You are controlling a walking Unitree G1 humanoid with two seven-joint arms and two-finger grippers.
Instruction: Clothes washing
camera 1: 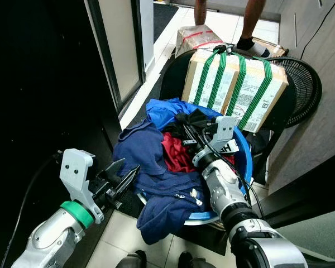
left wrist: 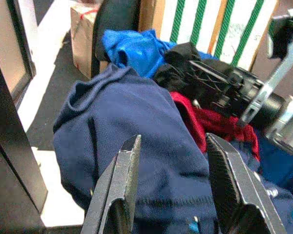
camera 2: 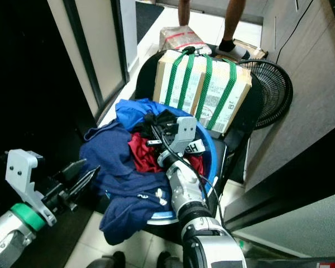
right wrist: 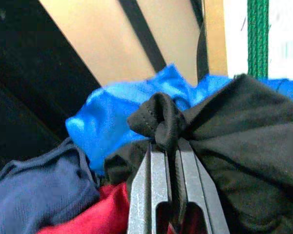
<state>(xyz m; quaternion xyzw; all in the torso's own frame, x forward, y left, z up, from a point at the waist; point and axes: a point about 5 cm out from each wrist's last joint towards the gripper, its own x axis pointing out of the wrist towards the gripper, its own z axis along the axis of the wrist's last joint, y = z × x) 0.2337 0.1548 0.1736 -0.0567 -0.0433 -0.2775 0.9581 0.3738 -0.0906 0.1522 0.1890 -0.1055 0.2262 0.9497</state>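
in the blue laundry basin (camera 1: 247,157) standing before the strapped cardboard box (camera 1: 234,89), seen from the left eye, the right pincer (camera 1: 185,124) reaches into the heap and meets a black garment (camera 1: 196,118) near the top, above a red garment (camera 1: 176,153) and beside a bright blue garment (camera 1: 162,110). a navy garment (camera 1: 156,178) spills over the basin's near rim toward the floor. the left pincer (camera 1: 123,177) hovers just beside that navy cloth, its fingers a little apart and empty. a person's legs (camera 1: 251,25) stand beyond the box, and a floor fan (camera 1: 304,84) leans beside it.

the right eye gives the same layout: the right pincer (camera 2: 156,125) buried in dark cloth, the left pincer (camera 2: 78,177) short of the navy heap.

from the left wrist, the two fingers (left wrist: 119,187) frame the navy garment (left wrist: 136,141) with a wide gap and nothing between them; whether they touch the cloth i cannot tell.

from the right wrist, the fingers (right wrist: 158,187) are nearly together, pinching a bunched fold of the black garment (right wrist: 158,119).

the step in hand looks like lifting the black piece out. it would go best raised straight up and slowly, since the fold is small and could slip, and the cloth may drag the red garment with it. the left pincer could steady the navy heap against sliding off the rim.
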